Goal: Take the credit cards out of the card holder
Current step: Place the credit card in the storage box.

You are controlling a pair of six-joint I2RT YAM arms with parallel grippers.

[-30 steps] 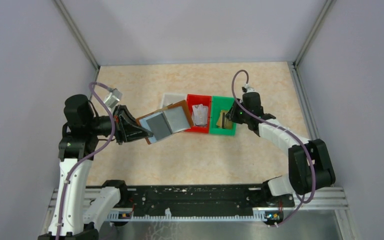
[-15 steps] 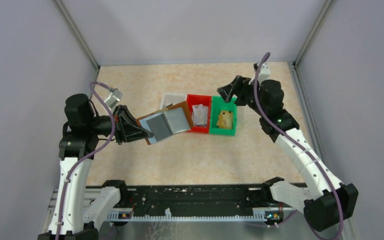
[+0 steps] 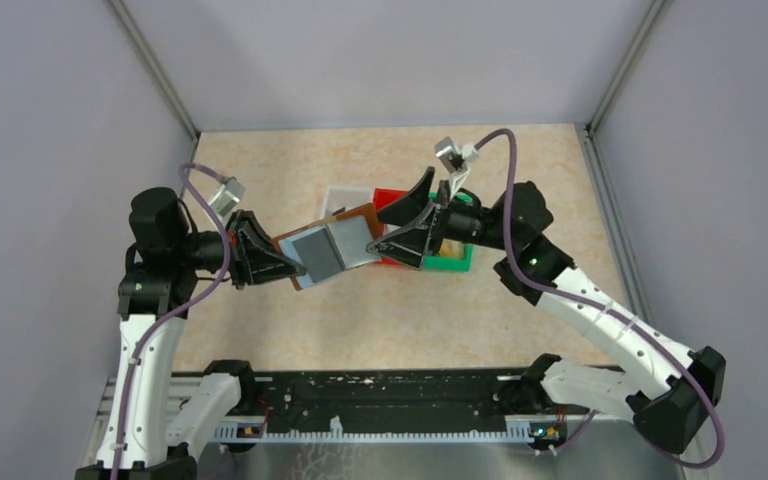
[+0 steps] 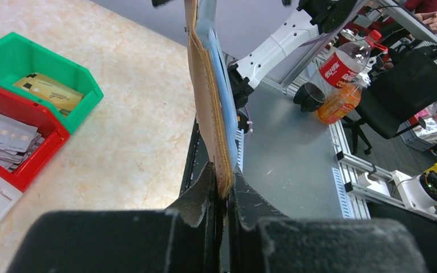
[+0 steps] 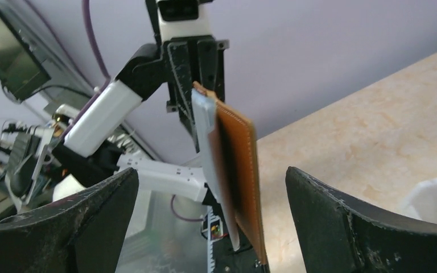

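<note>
left jaws clamped on flat brown stitched leather-look card holder, frame centre; right jaws wide apart, empty, near it

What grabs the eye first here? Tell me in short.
The brown card holder hangs open in mid-air above the table, pinched at one end by the left claw. The right claw faces its other end with jaws spread wide, holding nothing. Beside it, a red bin holds silvery cards and a green bin holds a gold card.
</note>
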